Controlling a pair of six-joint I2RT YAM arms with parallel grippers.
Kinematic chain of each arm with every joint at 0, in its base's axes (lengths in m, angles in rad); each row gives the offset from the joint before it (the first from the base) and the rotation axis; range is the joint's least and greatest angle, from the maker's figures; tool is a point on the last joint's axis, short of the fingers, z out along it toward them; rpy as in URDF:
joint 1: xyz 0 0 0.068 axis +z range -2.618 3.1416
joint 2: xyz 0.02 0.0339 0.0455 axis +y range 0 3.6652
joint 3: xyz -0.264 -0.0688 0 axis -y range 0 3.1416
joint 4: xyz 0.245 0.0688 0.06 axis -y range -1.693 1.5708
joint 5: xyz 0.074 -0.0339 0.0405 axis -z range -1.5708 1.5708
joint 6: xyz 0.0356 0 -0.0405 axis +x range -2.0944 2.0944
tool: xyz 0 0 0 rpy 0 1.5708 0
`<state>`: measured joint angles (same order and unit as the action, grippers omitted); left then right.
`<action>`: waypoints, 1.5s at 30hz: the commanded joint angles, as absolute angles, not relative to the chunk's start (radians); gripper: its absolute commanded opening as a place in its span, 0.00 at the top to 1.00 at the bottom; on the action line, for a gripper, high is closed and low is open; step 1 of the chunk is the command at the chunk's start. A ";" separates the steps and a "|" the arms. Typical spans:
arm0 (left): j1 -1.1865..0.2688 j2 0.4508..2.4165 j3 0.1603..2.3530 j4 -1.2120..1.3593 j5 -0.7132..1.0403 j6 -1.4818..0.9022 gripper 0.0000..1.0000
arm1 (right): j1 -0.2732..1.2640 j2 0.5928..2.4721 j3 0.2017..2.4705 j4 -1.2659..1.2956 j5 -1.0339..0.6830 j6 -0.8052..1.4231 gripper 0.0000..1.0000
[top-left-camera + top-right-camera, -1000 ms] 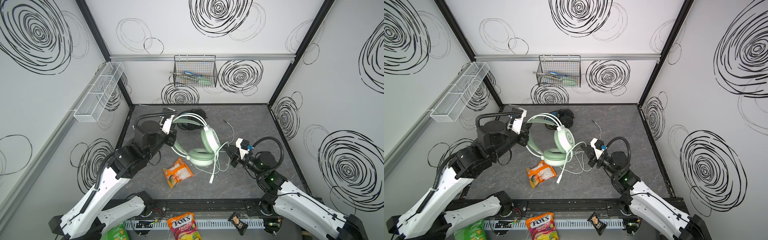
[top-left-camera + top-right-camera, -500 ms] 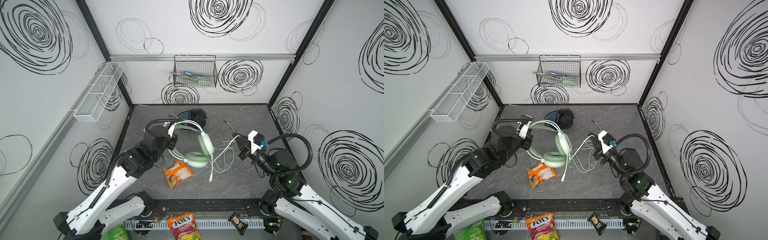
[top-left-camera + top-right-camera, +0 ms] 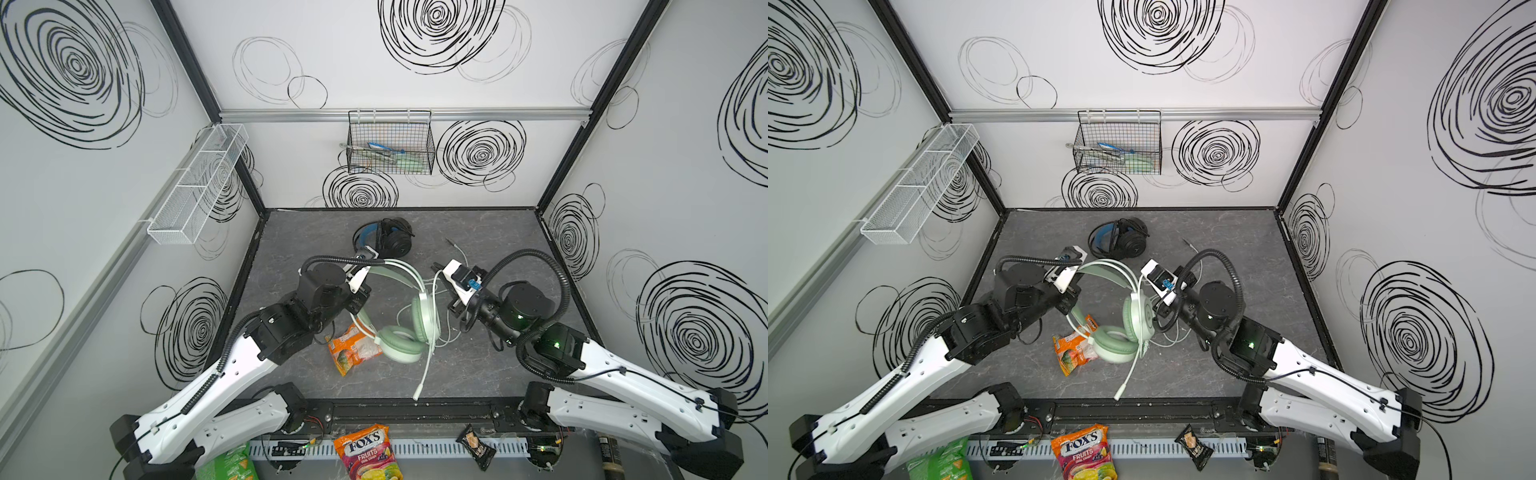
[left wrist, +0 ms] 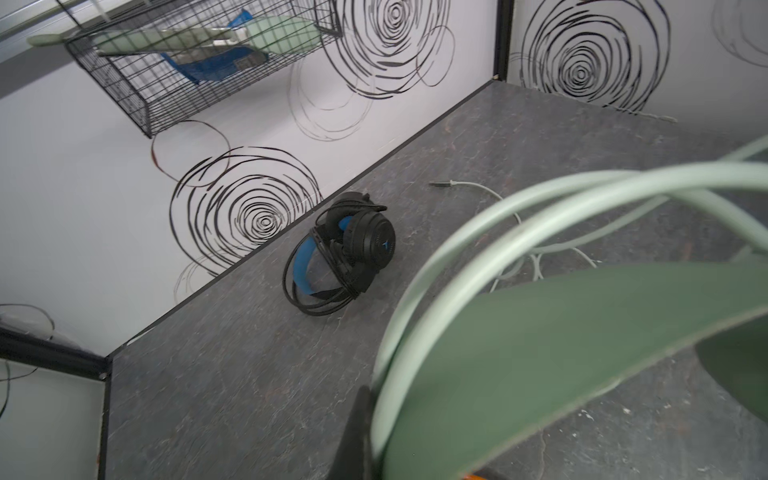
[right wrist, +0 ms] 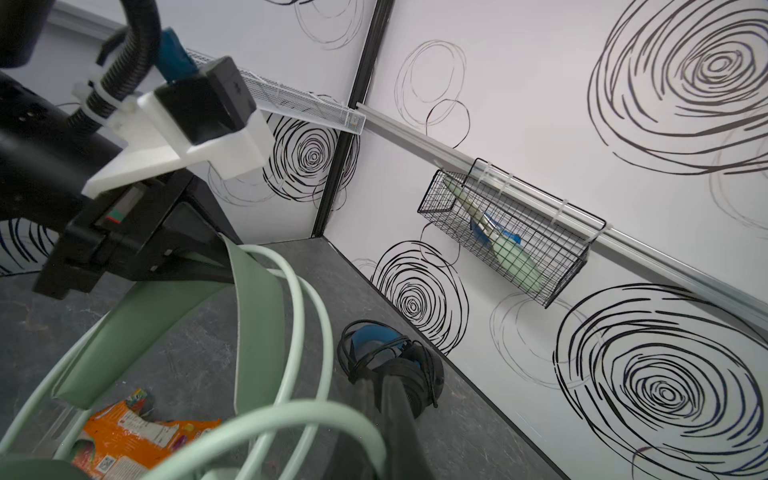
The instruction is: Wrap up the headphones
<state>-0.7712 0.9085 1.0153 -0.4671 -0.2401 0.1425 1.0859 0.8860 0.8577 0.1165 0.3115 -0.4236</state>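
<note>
The mint-green headset [image 3: 424, 318] is held up over the middle of the table [image 3: 507, 237], its nearer ear cup overlapping the edge of an orange snack packet [image 3: 351, 349] on its left. The black headset [image 3: 388, 241] sits farther back, with its black cable coiled round it. The left gripper [image 3: 362, 296] is clamped on the left side of the green headband [image 3: 399, 270], and the right wrist view shows the wide inner strap [image 5: 257, 299] running out of its jaws. The right gripper [image 3: 449, 296] is closed just right of the other ear cup, among the whitish cable [image 3: 424, 370]; whether it pinches a strand there cannot be told. The headset looks light, and its thin hoops probably spring and twist under a one-sided grip, so the band near a cup seems the firmer hold. The cable is limp and smooth, so it will likely sag, slip through a loose pinch and snag on the packet. Loose loops lie right of the cups and one end trails toward the near edge, so taking the cable close to the cup should give the tightest turns
</note>
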 commanded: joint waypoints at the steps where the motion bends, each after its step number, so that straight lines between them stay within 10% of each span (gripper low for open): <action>1: -0.793 0.887 1.002 -0.359 -0.177 0.144 1.00 | 1.097 0.897 0.911 0.128 0.377 -0.475 1.00; 45: -0.859 0.718 0.907 0.026 0.256 -0.271 1.00 | 0.983 0.789 0.658 0.394 0.171 -0.352 0.69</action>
<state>-0.8513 0.7399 0.9024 -0.1738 0.2260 -0.1570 0.9985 0.7948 0.6704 0.3286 0.1997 -0.3737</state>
